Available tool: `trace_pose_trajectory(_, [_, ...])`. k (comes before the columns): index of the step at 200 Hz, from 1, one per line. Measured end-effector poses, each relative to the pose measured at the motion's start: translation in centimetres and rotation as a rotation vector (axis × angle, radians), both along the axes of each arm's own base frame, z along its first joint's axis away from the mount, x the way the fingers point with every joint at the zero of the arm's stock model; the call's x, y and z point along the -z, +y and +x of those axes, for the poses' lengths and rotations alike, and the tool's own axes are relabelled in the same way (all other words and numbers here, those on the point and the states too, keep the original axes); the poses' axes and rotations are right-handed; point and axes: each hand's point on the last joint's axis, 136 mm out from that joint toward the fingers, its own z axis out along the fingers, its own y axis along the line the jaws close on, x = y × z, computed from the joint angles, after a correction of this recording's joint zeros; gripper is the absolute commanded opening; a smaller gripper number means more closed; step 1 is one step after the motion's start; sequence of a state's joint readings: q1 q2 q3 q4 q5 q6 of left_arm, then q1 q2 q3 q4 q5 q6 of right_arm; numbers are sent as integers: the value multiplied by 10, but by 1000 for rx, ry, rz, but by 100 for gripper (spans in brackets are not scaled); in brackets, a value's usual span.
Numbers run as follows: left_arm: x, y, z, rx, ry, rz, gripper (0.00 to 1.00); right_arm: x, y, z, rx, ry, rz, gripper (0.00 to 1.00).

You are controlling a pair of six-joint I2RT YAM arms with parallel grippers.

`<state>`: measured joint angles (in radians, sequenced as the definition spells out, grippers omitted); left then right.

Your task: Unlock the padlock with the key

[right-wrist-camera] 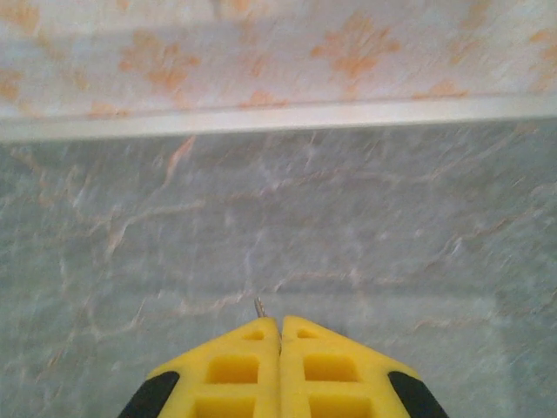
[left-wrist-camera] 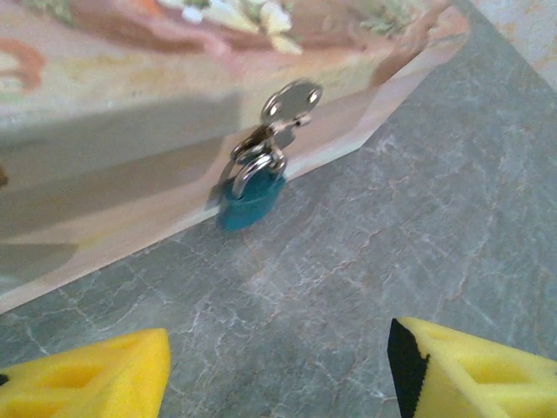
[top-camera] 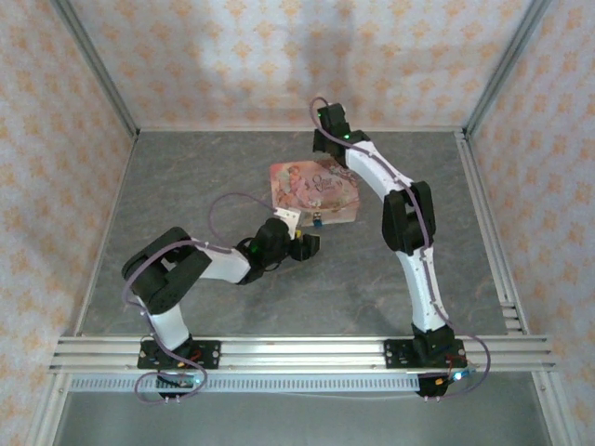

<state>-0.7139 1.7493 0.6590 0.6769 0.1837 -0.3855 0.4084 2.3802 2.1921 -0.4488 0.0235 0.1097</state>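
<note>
Yellow left gripper, jaws spread w/ nothing btwn, faces the blue padlock resting against the pink box; the box's silver latch touches just above it. Go in square, pinch only the padlock's body. Right gripper: pressed shut, well back.

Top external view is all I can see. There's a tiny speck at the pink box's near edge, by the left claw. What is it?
Observer: A small blue padlock, resting against the pink box, its silver shackle uppermost.
Operator: Is the left claw holding it?
Observer: No. It is open, yellow fingers spread wide, short of the padlock.
Operator: And the right claw, beyond the box?
Observer: Shut, facing the table and the patterned wall.
</note>
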Motion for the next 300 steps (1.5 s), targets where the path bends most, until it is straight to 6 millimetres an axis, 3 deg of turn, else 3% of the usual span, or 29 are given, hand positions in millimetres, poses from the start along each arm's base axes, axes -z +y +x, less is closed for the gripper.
trace_pose_trajectory(25, [-5,1,1,-11,-9,-9,78,5,-13,12,26,10,-34,0])
trace_pose_trajectory(69, [-3,-6,9,-10,-8,-9,82,54,-20,-8,21,138,-98,0])
trace_pose_trajectory(91, [1,-14,16,-4,0,-12,82,66,-22,-12,18,152,-111,0])
trace_pose_trajectory(159, [13,-24,21,21,31,-17,81,65,-30,-30,28,139,-96,0])
trace_pose_trajectory(222, [14,-44,27,101,50,-49,68,58,-29,-28,35,96,-69,0])
trace_pose_trajectory(268, [18,-47,25,112,27,1,76,58,-27,-27,36,80,-59,0])
trace_pose_trajectory(300, [21,-54,22,98,-24,53,74,58,-27,-28,38,71,-51,0])
